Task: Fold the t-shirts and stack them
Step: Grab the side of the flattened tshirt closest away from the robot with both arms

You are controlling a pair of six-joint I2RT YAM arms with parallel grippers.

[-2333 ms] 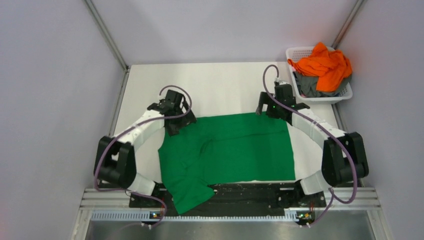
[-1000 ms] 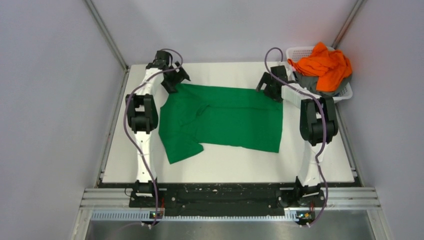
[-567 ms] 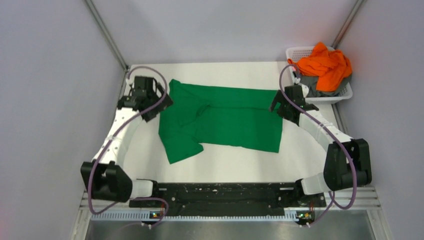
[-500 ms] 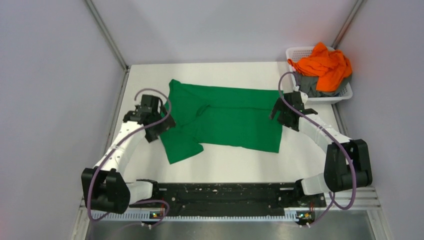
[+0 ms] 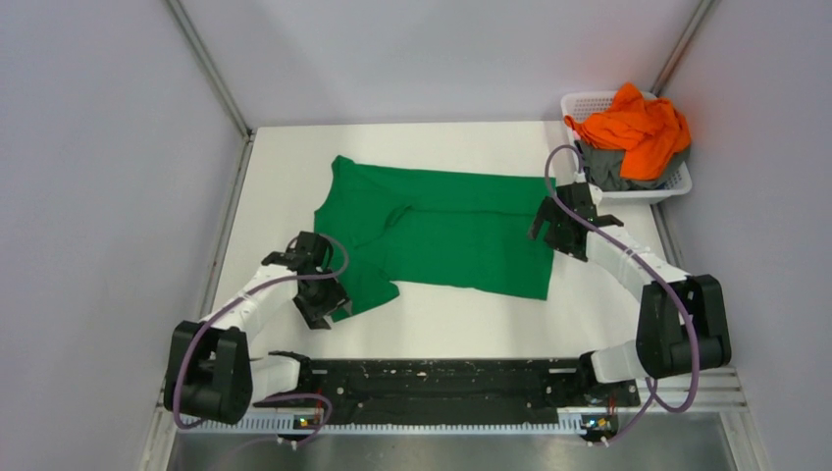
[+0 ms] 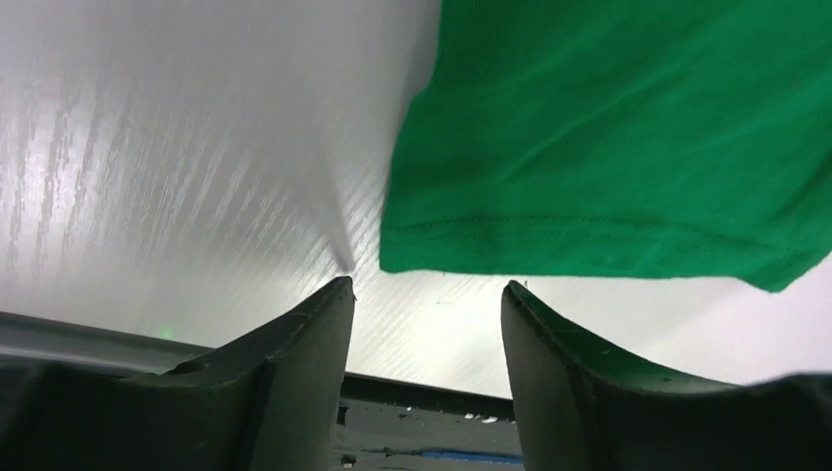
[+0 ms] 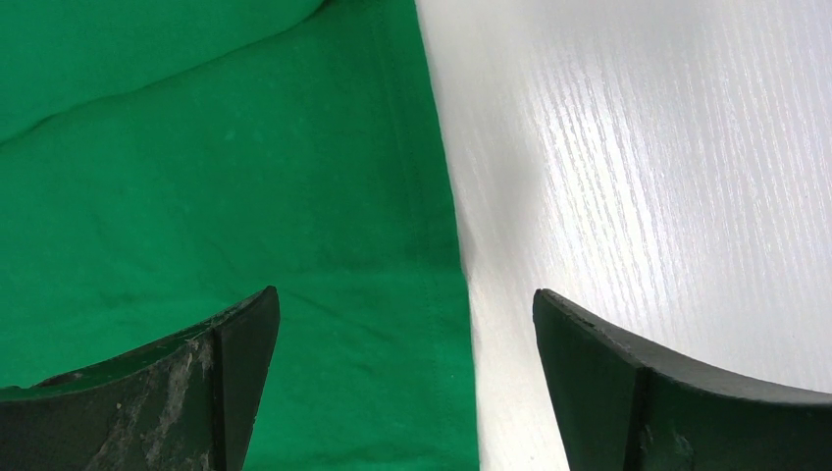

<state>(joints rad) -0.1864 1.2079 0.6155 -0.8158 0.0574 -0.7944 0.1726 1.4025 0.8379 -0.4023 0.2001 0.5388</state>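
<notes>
A bright green t-shirt (image 5: 442,231) lies spread flat on the white table (image 5: 471,319), its sleeve pointing to the near left. My left gripper (image 5: 324,304) is open and empty just off the sleeve's hem, which shows in the left wrist view (image 6: 589,235). My right gripper (image 5: 557,228) is open and empty over the shirt's right edge (image 7: 432,196). The orange t-shirt (image 5: 636,128) and a grey t-shirt (image 5: 608,169) lie bunched in the basket.
A white lattice basket (image 5: 589,106) stands at the back right corner of the table. Grey walls close the left, back and right sides. The black base rail (image 5: 432,378) runs along the near edge.
Both grippers dragged the green shirt toward the back and let it go. The left gripper then moved down to the near sleeve hem. The right gripper drew back to the shirt's right edge.
</notes>
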